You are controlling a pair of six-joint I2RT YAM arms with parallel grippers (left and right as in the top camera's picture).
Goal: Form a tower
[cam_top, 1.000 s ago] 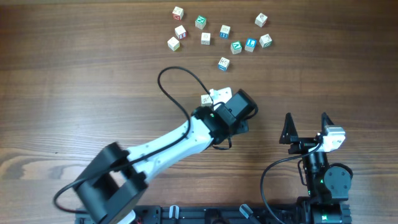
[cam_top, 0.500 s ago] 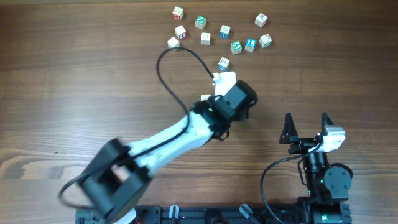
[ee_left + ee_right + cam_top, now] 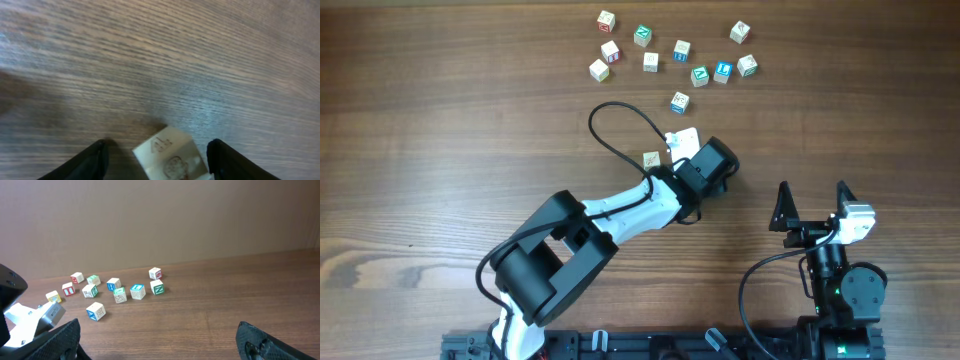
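No tower shows in any view; only single cubes lie flat on the table. A pale wooden letter cube (image 3: 652, 159) (image 3: 170, 157) rests on the wood between the fingers of my left gripper (image 3: 672, 143) (image 3: 157, 146). That gripper is open, with a gap on each side of the cube. My right gripper (image 3: 813, 200) (image 3: 157, 341) stands open near the front right with nothing between its fingers.
Several loose letter cubes (image 3: 681, 50) (image 3: 114, 286) are scattered at the far side. One blue-marked cube (image 3: 680, 101) (image 3: 95, 311) lies nearer, just beyond the left gripper. The left arm's black cable (image 3: 620, 112) loops over the table beside it.
The left gripper has opened and come down around the pale cube, which stays where it was. The left arm swung forward and then shifted, its rear links now nearer the middle. The right arm is still.
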